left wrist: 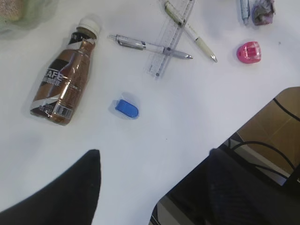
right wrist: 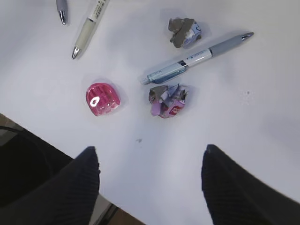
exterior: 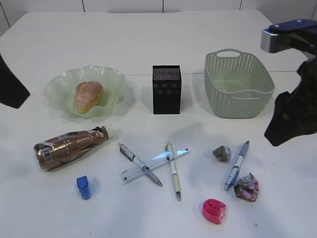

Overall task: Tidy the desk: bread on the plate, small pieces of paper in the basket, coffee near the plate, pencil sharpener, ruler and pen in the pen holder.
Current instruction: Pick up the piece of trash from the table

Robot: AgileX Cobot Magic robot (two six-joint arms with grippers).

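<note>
Floury oval bread (exterior: 88,96) in ruffled glass plate (exterior: 59,84); black mesh pen holder (exterior: 166,89), woven plastic basket (exterior: 239,91), clear ruler (exterior: 153,163) on white desk (exterior: 148,39). Both jaws released, empty.

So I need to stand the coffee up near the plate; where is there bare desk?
Free: between the plate and pen holder, and the desk behind both. Crowded: the front strip, where coffee, ruler and pens lie.
</note>
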